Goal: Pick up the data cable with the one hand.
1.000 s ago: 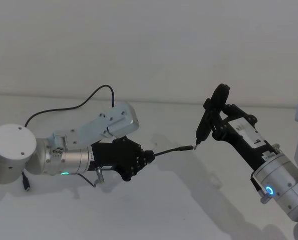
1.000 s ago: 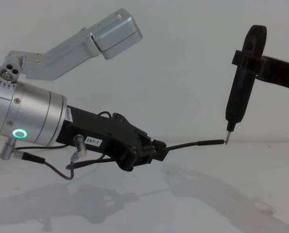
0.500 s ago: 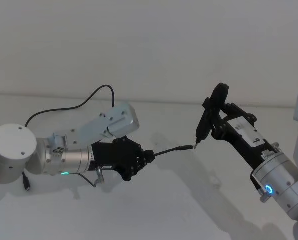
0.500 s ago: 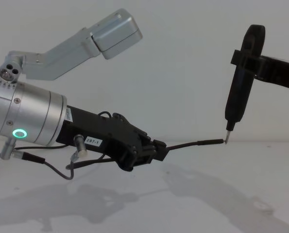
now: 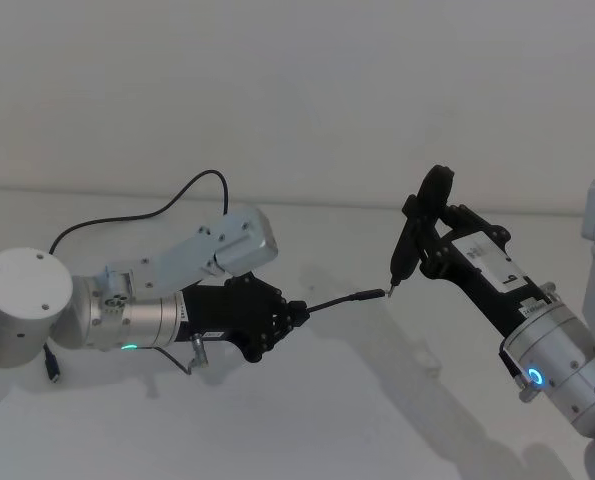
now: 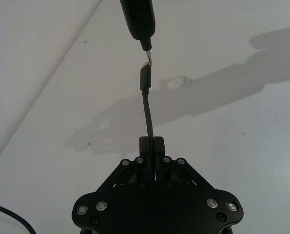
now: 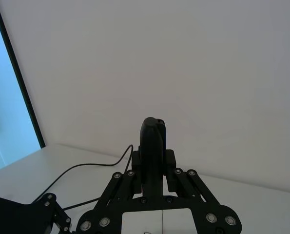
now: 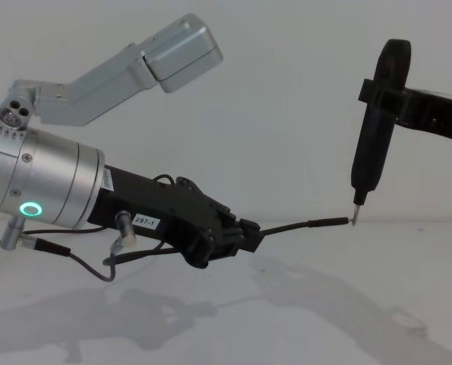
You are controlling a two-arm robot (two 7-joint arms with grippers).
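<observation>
Right now the left gripper (image 5: 295,315) is clamped on the cable (image 5: 345,299) a short way behind its plug, holding it up off the table (image 5: 357,420). The plug end juts out from between the fingers toward the robot's right, nearly level in the chest view. The rest of the cord (image 5: 147,212) loops away behind the left arm across the table. The right gripper (image 5: 427,245) is closed around a slim black tool (image 8: 374,144), held upright with its metal pin pointing down. That pin tip sits right at the plug's tiny metal end; the left wrist view shows them touching or all but touching, I cannot tell which.
</observation>
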